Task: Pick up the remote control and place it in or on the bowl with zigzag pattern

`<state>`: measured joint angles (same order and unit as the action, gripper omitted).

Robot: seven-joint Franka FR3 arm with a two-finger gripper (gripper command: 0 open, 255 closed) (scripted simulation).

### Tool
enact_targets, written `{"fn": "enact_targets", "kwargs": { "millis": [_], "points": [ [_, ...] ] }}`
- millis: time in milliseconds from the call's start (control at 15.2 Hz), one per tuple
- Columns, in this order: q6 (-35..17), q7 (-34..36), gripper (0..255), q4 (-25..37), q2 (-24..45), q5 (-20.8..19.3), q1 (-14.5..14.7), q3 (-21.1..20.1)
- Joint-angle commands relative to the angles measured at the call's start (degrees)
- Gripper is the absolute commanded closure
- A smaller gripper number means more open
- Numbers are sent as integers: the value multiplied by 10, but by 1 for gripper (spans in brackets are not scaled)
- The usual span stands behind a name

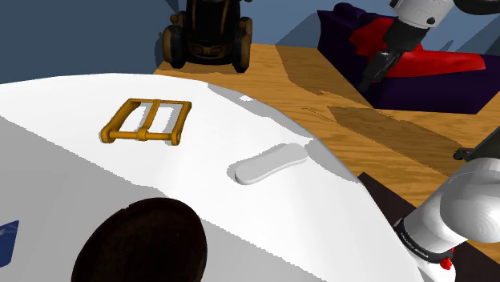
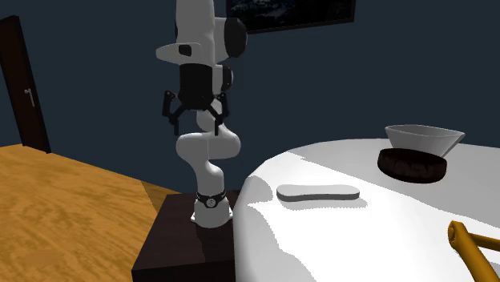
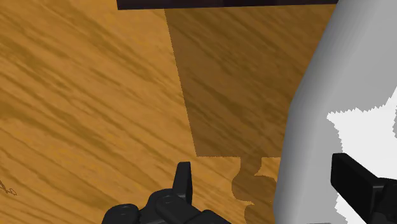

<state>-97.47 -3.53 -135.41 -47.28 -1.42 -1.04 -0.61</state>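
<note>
pincer [image 2: 195, 118] spread, empty | 1 remote [image 2: 318, 193] | 1 dark bowl [image 2: 411, 166] | 1 white bowl [image 2: 423, 138]

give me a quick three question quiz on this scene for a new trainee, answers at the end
1. True or false: the gripper is shut on the remote.
2. What else lies on the white table? A) a golden-brown frame B) a red mug C) a laptop
3. Fill in: the remote and the dark bowl are ___ (touching / apart).
Key: 1 false, the fingers stand open and away from the remote. 2 A. 3 apart.
</note>
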Motion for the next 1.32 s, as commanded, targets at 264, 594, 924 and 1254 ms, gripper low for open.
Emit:
{"fn": "enact_targets", "kwargs": {
  "millis": [264, 594, 924, 1254],
  "points": [
    [-33, -61, 0, 20, 64, 8, 45, -11],
    [-66, -138, 0, 45, 137, 17, 99, -30],
    [-90, -213, 0, 67, 199, 26, 148, -52],
    [-109, -287, 0, 83, 251, 32, 195, -78]
  ]
}}
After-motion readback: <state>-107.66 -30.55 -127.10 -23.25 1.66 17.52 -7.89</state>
